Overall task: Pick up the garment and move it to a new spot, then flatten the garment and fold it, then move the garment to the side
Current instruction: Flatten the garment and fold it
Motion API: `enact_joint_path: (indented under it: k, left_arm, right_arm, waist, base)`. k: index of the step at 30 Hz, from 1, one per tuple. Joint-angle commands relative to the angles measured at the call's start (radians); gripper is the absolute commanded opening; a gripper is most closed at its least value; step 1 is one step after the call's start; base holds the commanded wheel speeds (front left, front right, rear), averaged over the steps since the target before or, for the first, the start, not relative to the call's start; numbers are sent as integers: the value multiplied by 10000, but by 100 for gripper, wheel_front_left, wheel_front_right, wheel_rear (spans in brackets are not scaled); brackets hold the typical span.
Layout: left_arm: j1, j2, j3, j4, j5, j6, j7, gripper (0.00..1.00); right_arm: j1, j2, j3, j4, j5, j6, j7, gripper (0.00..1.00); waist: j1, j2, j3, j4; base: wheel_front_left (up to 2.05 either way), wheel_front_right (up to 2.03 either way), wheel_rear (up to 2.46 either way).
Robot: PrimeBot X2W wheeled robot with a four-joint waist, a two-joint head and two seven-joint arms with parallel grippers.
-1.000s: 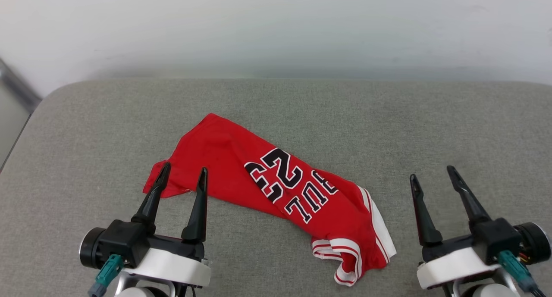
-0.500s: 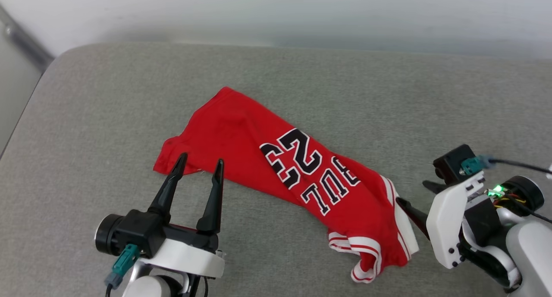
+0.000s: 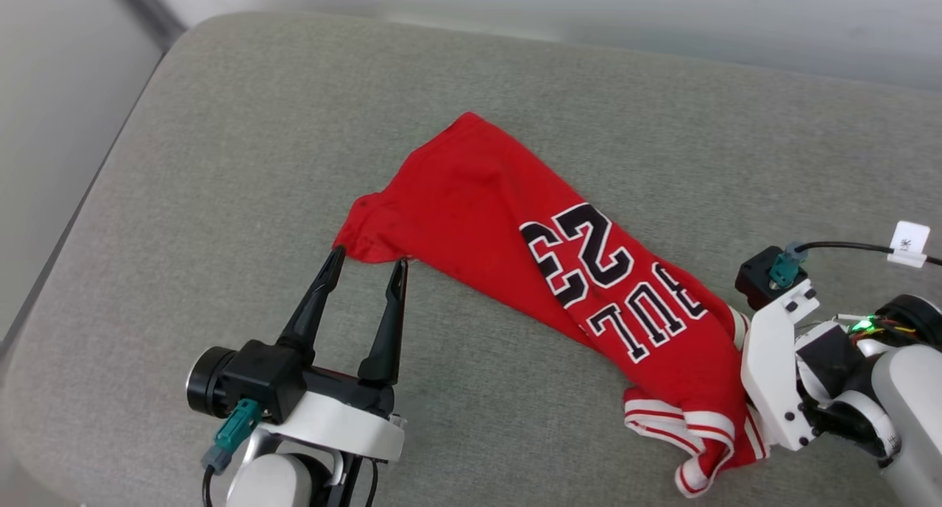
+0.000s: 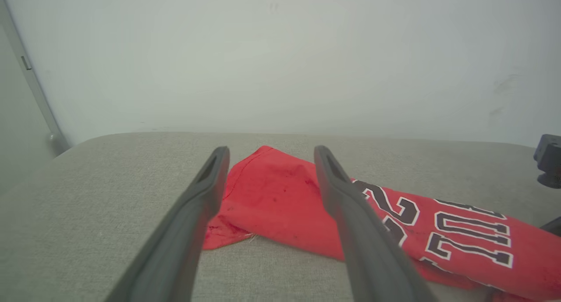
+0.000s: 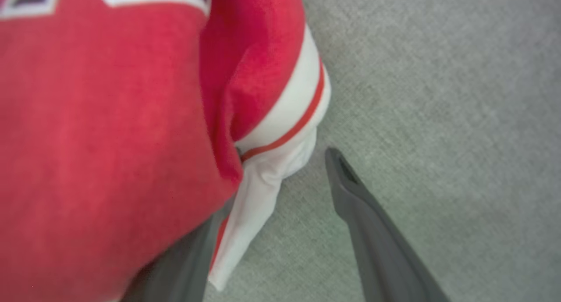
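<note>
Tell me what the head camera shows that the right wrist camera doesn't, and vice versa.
Head view: the whole shirt with its 23 print, and the open left gripper at its plain red end. Right wrist view: the white sleeve up close, one finger of the open right gripper behind it, the other over bare cushion. Both: red shirt, grey cushion.
</note>
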Motion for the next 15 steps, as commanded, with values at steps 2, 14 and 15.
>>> enact_joint_path:
  k: [2, 14, 15]
  left_arm:
    - [-95, -44, 17, 78, 40, -52, -26, 100]
    - [190, -99, 480, 196, 184, -124, -26, 100]
    - [201, -102, 488, 205, 199, -125, -26, 100]
  right_arm:
    - [-8, -42, 319, 437, -130, -3, -41, 100]
    - [-156, -436, 321, 543, 264, -9, -575, 0]
    - [-82, -466, 163, 440, 309, -6, -636, 0]
  waist:
    - [-1, 0, 108, 221]
    - [-1, 0, -443, -656]
    - [-1, 0, -499, -791]
  base:
    - [0, 0, 0]
    - [0, 0, 0]
    - [0, 0, 0]
